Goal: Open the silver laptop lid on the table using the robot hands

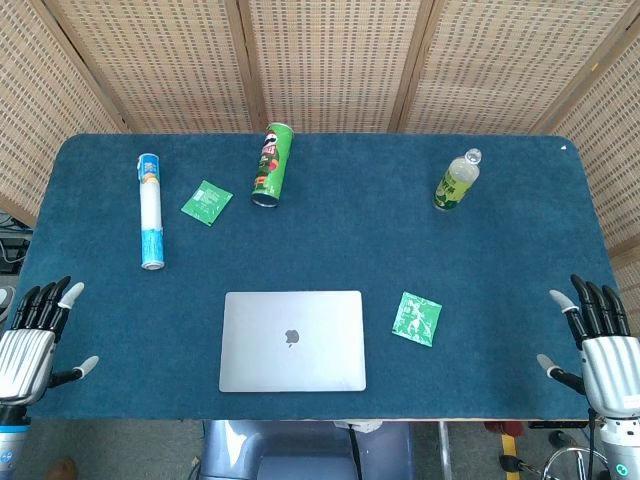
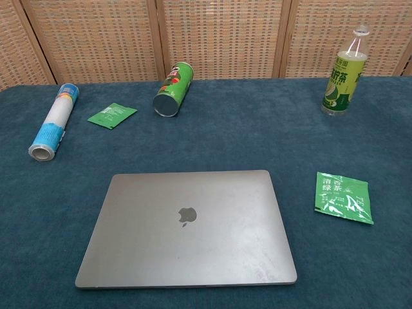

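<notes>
- A closed silver laptop (image 1: 292, 341) is lying flat near the front edge of the blue-covered worktop (image 1: 330, 245), its logo facing up, with the task looking not yet begun.
- The left hand (image 1: 30, 340) is waiting at the worktop's left edge and the right hand (image 1: 600, 350) at its right edge; both are showing fingers (image 1: 45, 297) spread apart and holding nothing, well apart from the laptop.
- Judging by its look, the lid is being read as thin, rigid, smooth metal, likely slippery; the front lip nearest the robot is probably the place to take hold, while the base may need pressing down so it is not lifting too. The screen inside is likely fragile, so gentle force is advisable.
- Counted on the worktop: 1 laptop, 1 green Pringles can (image 1: 272, 164) lying on its side, 1 blue-and-white tube (image 1: 150, 210) also lying down, 1 upright green-labelled drink bottle (image 1: 455, 182), and 2 green tea sachets (image 1: 206, 203), the nearer sachet (image 1: 417, 319) sitting just right of the laptop.
</notes>
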Action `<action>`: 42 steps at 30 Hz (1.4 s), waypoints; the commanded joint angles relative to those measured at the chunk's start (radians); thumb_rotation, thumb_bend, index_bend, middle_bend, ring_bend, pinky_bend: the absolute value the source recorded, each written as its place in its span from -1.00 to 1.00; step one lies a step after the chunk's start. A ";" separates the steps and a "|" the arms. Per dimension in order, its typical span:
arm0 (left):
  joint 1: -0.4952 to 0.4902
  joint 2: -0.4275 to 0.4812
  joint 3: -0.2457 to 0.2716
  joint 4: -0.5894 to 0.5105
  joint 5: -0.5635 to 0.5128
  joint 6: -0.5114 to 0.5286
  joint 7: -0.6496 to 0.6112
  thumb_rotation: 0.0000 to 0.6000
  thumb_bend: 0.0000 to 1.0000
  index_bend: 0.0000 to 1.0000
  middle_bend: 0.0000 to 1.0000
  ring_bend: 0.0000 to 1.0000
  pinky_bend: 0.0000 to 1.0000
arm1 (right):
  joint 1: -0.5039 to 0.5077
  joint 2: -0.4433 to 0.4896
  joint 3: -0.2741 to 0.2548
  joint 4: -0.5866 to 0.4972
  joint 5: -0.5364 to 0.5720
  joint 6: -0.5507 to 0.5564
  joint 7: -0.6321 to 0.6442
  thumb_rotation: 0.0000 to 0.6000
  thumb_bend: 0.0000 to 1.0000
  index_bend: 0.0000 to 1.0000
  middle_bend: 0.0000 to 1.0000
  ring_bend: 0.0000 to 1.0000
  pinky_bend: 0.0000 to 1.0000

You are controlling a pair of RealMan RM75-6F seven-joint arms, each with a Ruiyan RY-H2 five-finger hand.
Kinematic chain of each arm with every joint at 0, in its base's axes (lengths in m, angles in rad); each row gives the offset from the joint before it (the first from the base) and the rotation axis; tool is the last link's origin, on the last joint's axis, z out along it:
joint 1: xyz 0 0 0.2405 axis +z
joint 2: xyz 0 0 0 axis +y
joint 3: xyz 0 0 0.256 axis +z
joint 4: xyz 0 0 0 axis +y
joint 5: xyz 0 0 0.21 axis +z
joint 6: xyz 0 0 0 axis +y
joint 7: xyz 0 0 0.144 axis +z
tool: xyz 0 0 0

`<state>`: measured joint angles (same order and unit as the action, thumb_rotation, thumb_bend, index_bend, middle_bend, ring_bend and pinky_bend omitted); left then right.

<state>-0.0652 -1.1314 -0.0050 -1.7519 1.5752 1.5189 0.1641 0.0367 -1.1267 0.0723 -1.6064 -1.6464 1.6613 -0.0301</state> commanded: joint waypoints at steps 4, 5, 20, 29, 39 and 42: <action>-0.003 0.000 0.001 0.003 0.001 -0.005 -0.001 1.00 -1.00 -1.00 -1.00 -1.00 -1.00 | 0.001 0.001 0.000 0.001 0.002 -0.003 0.002 1.00 -1.00 -0.66 -1.00 -1.00 -1.00; -0.004 0.000 0.002 0.003 0.003 -0.007 -0.001 1.00 -1.00 -1.00 -1.00 -1.00 -1.00 | 0.001 0.001 0.000 0.001 0.002 -0.004 0.003 1.00 -1.00 -0.66 -1.00 -1.00 -1.00; -0.349 -0.206 -0.012 0.025 0.271 -0.405 0.124 1.00 -1.00 -1.00 -1.00 -1.00 -1.00 | 0.003 0.012 0.013 -0.006 0.036 -0.019 0.023 1.00 -1.00 -0.66 -1.00 -1.00 -1.00; -0.488 -0.393 -0.046 0.065 0.182 -0.627 0.168 1.00 -1.00 -1.00 -1.00 -1.00 -1.00 | 0.008 0.016 0.020 0.006 0.063 -0.040 0.052 1.00 -1.00 -0.66 -1.00 -1.00 -1.00; -0.526 -0.509 -0.035 0.122 0.101 -0.680 0.243 1.00 -1.00 -1.00 -1.00 -1.00 -1.00 | 0.014 0.022 0.023 0.013 0.081 -0.062 0.079 1.00 -1.00 -0.66 -1.00 -1.00 -1.00; -0.531 -0.536 -0.033 0.141 0.079 -0.684 0.263 1.00 -1.00 -1.00 -1.00 -1.00 -1.00 | 0.015 0.026 0.022 0.011 0.086 -0.067 0.085 1.00 -1.00 -0.66 -1.00 -1.00 -1.00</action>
<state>-0.5926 -1.6560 -0.0400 -1.6211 1.6650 0.8384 0.4168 0.0512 -1.1012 0.0949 -1.5950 -1.5607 1.5947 0.0545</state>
